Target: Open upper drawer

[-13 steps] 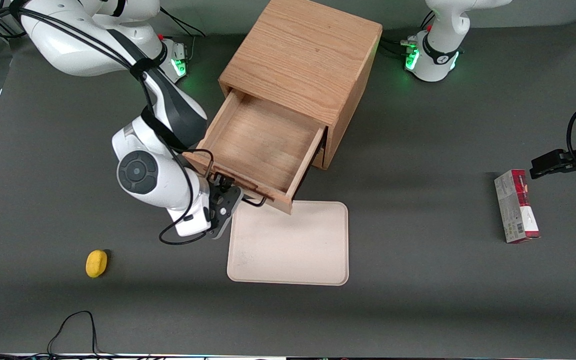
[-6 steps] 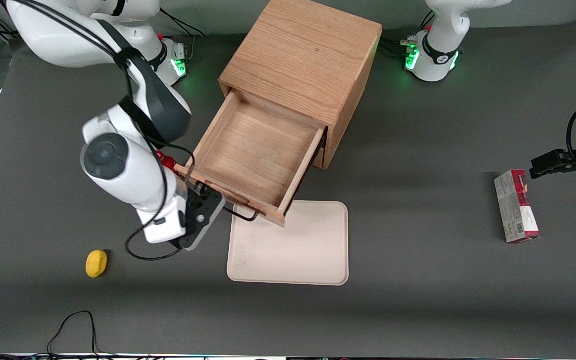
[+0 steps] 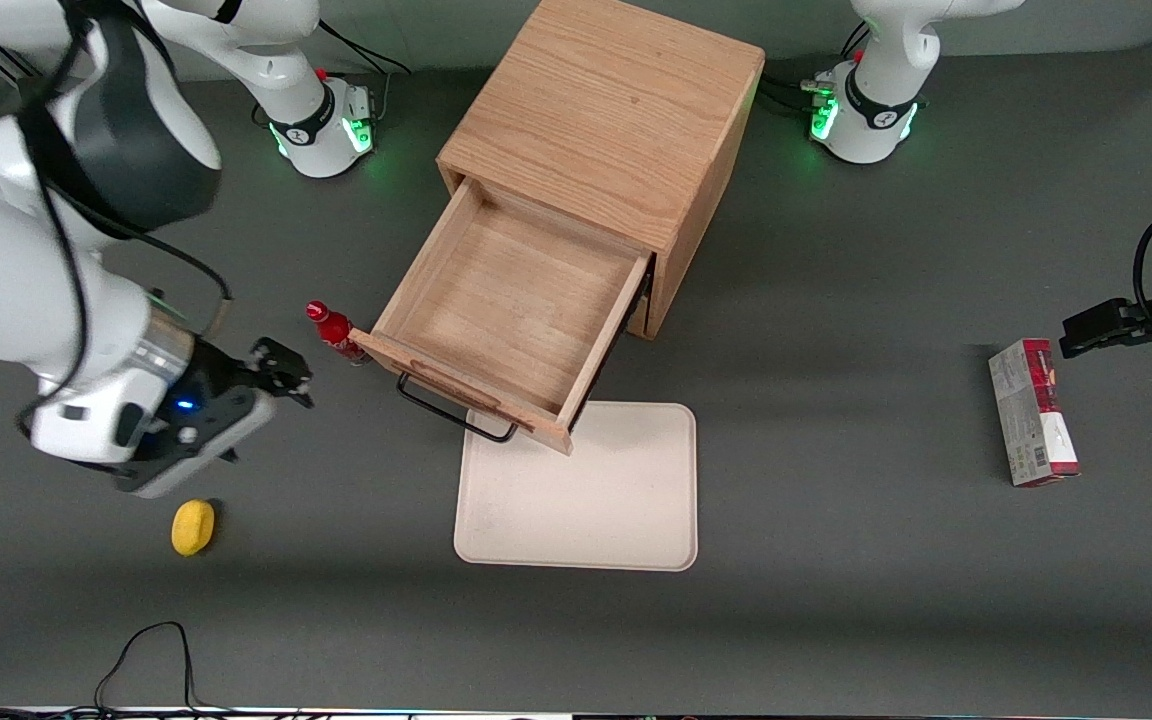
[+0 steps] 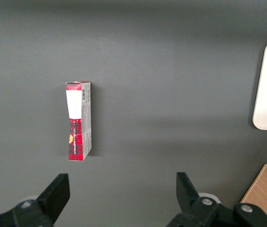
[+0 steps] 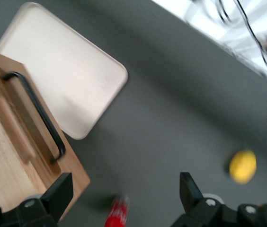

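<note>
cabinet (image 3: 616, 120): boxy oak, standing on the dark table (image 3: 836, 600)
upper drawer (image 3: 511, 300): pulled way out, nothing in it, black handle (image 3: 451, 408) just over the tray's edge
tray (image 3: 586, 500): beige, nearer the front camera than the cabinet
gripper (image 3: 281, 372): fingers spread wide, holding nothing, hanging well clear of the drawer, toward the working arm's end
red bottle (image 3: 331, 328): right beside the drawer's front corner
yellow thing (image 3: 193, 526): near the gripper, closer to the camera

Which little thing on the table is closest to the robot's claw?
The red bottle. It stands beside the open upper drawer, close to the open gripper. The yellow lemon lies a bit farther away, and the red box much farther.
</note>
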Robot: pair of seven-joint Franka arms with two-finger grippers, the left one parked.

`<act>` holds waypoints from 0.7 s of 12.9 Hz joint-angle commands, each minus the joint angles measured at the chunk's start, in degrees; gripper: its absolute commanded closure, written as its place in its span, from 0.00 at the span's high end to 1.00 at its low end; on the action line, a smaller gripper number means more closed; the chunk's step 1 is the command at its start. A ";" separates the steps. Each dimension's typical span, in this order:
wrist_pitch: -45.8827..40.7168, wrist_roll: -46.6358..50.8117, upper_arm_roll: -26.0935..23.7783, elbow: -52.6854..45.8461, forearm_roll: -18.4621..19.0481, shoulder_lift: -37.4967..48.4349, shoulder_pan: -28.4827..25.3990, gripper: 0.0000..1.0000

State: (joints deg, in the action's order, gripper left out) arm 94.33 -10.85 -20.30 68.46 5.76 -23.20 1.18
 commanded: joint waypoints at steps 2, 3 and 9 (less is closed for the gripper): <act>1.46 11.44 6.49 24.82 -3.28 20.42 -0.04 1.00; 3.29 12.59 8.68 31.49 -4.95 25.69 -0.04 1.00; 4.55 13.75 14.49 42.72 -6.37 36.74 0.05 1.00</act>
State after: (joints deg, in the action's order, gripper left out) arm 98.54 1.38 -7.27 110.19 0.99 12.97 1.19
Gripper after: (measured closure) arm 0.000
